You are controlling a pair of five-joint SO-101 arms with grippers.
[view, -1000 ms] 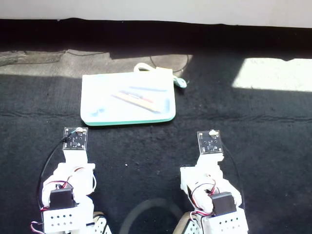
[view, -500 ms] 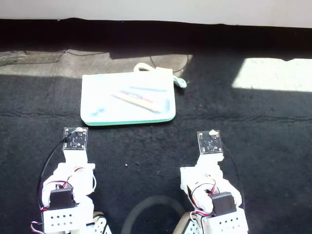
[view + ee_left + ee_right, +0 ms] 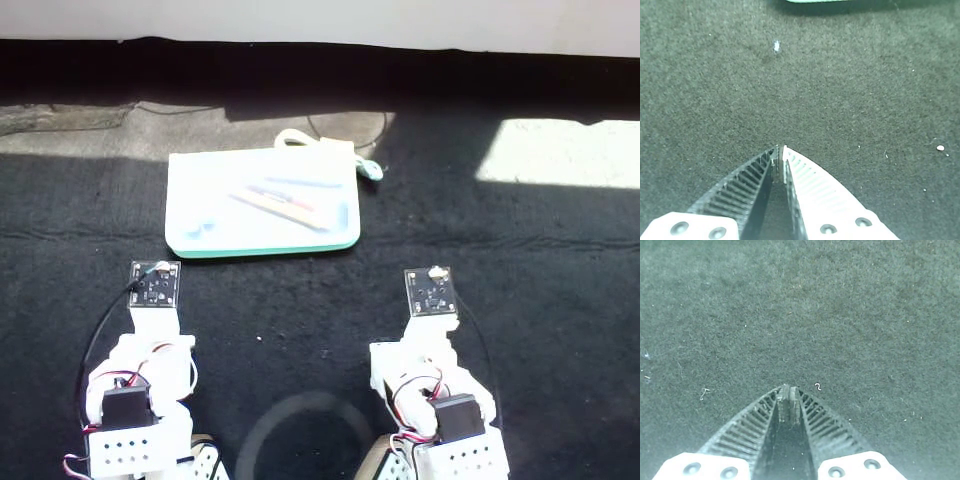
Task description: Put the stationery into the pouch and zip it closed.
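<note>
1. The pouch [image 3: 262,203] lies flat on the black cloth [image 3: 300,310] at the far left of the table. It is pale, with a green near edge.
2. The stationery [image 3: 280,203], several long thin pieces, lies slantwise within the pouch's outline. Whether the zip is closed cannot be told.
3. A pale strap [image 3: 298,139] sticks out from the pouch's far edge, and a small tab [image 3: 371,170] lies at its far right corner.
4. The left arm [image 3: 140,390] sits folded at the near edge, just short of the pouch's near left corner and apart from it.
5. Left gripper [image 3: 779,150]: the two fingers are pressed together at the tips with nothing between them, low over bare cloth. The pouch's green edge shows beyond it in the left wrist view.
6. The right arm [image 3: 435,390] sits folded at the near edge, well to the right of the pouch.
7. Right gripper [image 3: 788,389]: fingers together, nothing held, over bare cloth.
8. White specks [image 3: 776,46] lie on the cloth ahead of the left gripper.
9. A sunlit patch [image 3: 560,150] falls on the far right of the cloth.
</note>
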